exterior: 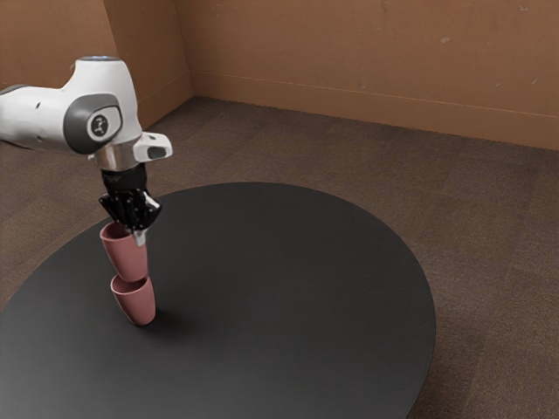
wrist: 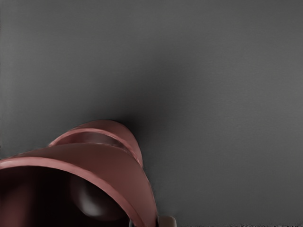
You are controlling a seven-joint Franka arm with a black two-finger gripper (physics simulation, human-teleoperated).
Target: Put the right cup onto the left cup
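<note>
A round black table (exterior: 297, 297) with a smooth, matte top stands on a brown carpeted floor (exterior: 489, 253), its curved edge running past the exterior view's lower border. Behind it rises a plain orange-brown wall (exterior: 349, 44), marked by a few small pale flecks, with a baseboard (exterior: 367, 103) of the same colour along its foot. Toward the exterior view's left, the wall meets another section at a corner

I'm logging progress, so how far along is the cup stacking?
Lifting and aligning look done: the upper cup is over the lower cup, its base at the mouth. The end effector grips the upper cup's rim: placing is in hand. Left, I judge: any settling, releasing, backing away.
</note>
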